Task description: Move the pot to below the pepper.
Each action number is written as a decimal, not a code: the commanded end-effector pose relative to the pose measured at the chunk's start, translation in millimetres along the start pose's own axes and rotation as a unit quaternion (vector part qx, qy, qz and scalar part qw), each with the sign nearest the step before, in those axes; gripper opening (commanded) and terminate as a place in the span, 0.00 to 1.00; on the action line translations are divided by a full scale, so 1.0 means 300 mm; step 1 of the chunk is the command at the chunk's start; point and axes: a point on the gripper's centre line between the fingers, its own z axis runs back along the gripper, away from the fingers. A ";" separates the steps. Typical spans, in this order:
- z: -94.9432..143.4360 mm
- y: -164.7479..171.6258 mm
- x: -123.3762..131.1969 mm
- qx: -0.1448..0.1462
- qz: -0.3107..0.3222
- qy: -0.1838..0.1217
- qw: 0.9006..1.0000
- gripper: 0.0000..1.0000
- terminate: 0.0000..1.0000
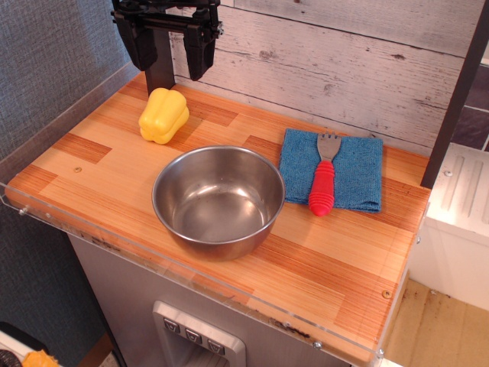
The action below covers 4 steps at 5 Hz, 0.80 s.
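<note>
I am up high over the back left corner of the bench (321, 264). My gripper (174, 53) hangs in the air with nothing in it. My two black fingers (200, 47) are spread apart, and I can see the wall between them. They touch nothing.

The pepper (163, 115) is just under me, near the back left corner. It is small, yellow and shiny, with bumpy sides. It sits on the wood all by itself.

The pot (219, 200) is big, round and shiny like a mirror. It stands the right way up and has nothing inside it. It sits in the middle of the bench, closer to the front edge than the pepper is. It is near the pepper but does not touch it. Some bare wood shows between them.

A blue cloth (359, 172) lies flat toward the back right corner. The pot sits just beside its left edge, and I cannot tell if they touch. A fork (324, 177) with a fat red handle lies on the cloth. Its grey prongs point to the back edge and its handle points to the front edge.

A clear plastic strip runs along the front edge and the right edge of the bench.
</note>
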 end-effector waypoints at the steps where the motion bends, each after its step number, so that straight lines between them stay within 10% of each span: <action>1: 0.000 0.000 0.000 0.000 0.000 0.000 1.000 1.00 0.00; 3: -0.018 -0.053 -0.095 -0.085 -0.035 -0.038 0.995 1.00 0.00; 4: -0.068 -0.054 -0.155 -0.074 -0.050 -0.016 0.996 1.00 0.00</action>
